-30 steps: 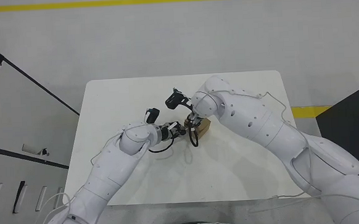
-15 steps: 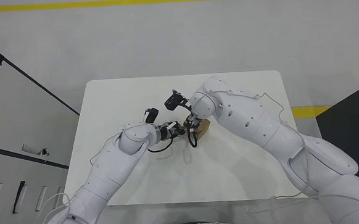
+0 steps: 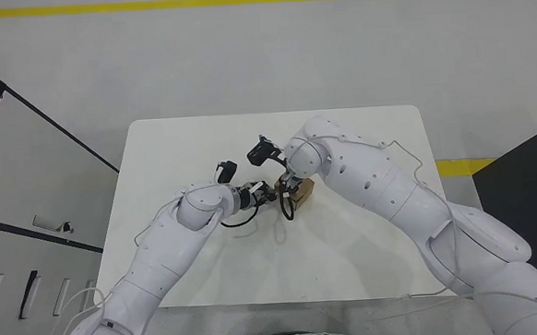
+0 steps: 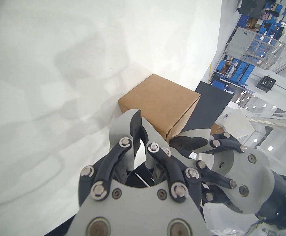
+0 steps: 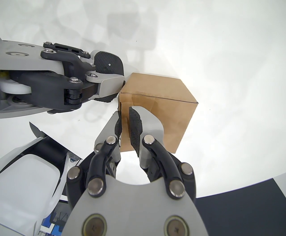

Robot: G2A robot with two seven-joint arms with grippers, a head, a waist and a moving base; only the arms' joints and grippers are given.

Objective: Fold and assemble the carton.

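At the middle of the white tabletop point(image 3: 366, 254), both arms hold against a small brown cardboard carton point(image 3: 303, 192) that has barely stirred.

Over the last second the carton stays where it stood and the right arm's wrist only edges a touch toward the left arm. The left gripper point(image 4: 139, 131) has its fingers pressed together, tips at the carton's near corner. The right gripper point(image 5: 126, 128) is opening slightly, its fingers parted astride the carton's near upright edge without pinching it. The carton already stands as a closed cube, so this looks like a last press on a seam, with assembly close to done.
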